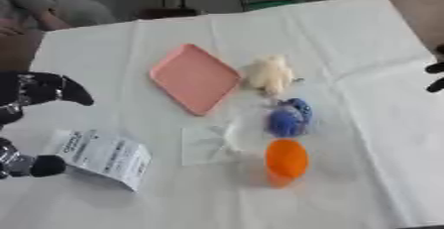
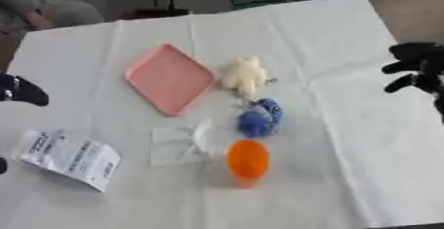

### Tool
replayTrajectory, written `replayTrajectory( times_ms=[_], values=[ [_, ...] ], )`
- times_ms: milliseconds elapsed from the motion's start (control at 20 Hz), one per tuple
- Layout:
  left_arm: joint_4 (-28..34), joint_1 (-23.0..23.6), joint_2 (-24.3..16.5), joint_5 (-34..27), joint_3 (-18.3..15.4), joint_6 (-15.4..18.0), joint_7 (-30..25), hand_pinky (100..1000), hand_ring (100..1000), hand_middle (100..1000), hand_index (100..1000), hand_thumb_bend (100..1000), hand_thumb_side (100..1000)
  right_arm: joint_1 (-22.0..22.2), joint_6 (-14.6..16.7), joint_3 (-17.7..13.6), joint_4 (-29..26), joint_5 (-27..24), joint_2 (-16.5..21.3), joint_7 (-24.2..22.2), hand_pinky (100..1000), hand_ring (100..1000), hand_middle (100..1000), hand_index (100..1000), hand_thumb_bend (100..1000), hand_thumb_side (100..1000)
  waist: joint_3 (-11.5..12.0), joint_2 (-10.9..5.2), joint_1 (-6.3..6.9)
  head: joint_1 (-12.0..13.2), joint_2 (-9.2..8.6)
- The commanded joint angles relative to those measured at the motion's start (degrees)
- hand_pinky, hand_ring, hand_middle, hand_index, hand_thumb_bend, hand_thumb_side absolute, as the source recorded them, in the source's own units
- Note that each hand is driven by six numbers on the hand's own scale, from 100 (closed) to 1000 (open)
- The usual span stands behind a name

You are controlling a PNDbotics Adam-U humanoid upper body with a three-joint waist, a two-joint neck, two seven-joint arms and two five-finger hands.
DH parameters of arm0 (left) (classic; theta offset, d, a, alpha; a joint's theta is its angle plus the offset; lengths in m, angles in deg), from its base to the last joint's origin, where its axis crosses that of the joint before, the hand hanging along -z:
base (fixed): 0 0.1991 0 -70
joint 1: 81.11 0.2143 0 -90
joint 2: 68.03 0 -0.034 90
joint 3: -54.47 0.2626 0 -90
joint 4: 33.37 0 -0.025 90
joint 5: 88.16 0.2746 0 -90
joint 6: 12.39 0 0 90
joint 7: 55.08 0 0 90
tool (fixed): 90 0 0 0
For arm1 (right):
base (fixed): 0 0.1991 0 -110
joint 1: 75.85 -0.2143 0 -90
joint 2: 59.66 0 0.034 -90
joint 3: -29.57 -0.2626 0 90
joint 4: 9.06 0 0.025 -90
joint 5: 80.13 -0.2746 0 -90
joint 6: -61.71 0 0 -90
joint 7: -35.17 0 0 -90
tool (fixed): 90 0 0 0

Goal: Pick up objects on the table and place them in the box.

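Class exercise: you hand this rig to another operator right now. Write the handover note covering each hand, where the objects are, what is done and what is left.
Left hand: at the table's left edge, fingers open, holding nothing.
Right hand: at the right edge, fingers curled, holding nothing.
On the white cloth: pink tray, cream plush toy beside it, blue object, orange object, clear plastic piece, printed white packet by the left hand.
Done: nothing appears packed; no box shows in either view.
Left: pick up every object.
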Motion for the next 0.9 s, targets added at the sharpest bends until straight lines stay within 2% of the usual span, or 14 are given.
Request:
replayTrajectory(
  times_ms=[50,200,700,800,850,900],
  values=[
    [0.88,-1.2,-6.09,2.5,-2.38,0.4,-2.5,793,802,746,844,853,996,-0.21,-0.08,-0.65,-1.33,0.11,0.49,0.07,540,689,761,739,100,895,0.0,-0.82,-0.46,-0.23,0.16],
    [0.88,-1.84,-8.48,4.82,-2.94,1.12,-4.35,794,802,742,842,851,993,-0.24,-0.06,-0.65,-1.33,-0.01,0.29,0.07,540,689,761,739,100,894,-0.1,-0.83,-0.72,-0.1,0.08],
    [0.88,-1.89,-8.16,12.42,-0.84,2.23,-3.05,797,808,745,848,859,1000,-0.26,-0.08,-0.59,-1.33,-0.1,0.23,-0.07,539,689,761,738,100,895,-0.34,-0.88,-0.82,0.07,-0.01],
    [0.88,-2.14,-8.34,14.04,0.13,2.72,-3.21,829,833,764,873,856,1000,-0.32,-0.07,-0.51,-1.33,-0.13,0.24,-0.15,539,689,761,738,100,894,-0.45,-0.9,-0.85,0.15,0.03],
    [0.88,-2.38,-8.36,14.86,0.66,3.0,-3.77,835,837,771,881,853,993,-0.34,-0.08,-0.47,-1.33,-0.16,0.24,-0.19,539,689,761,738,100,894,-0.49,-0.92,-0.88,0.16,0.04],
    [0.88,-2.53,-8.14,15.68,1.43,3.27,-4.47,833,834,784,897,850,940,-0.37,-0.07,-0.43,-1.33,-0.19,0.22,-0.23,539,689,761,738,100,895,-0.61,-0.91,-0.95,0.15,0.03]
  ],
)
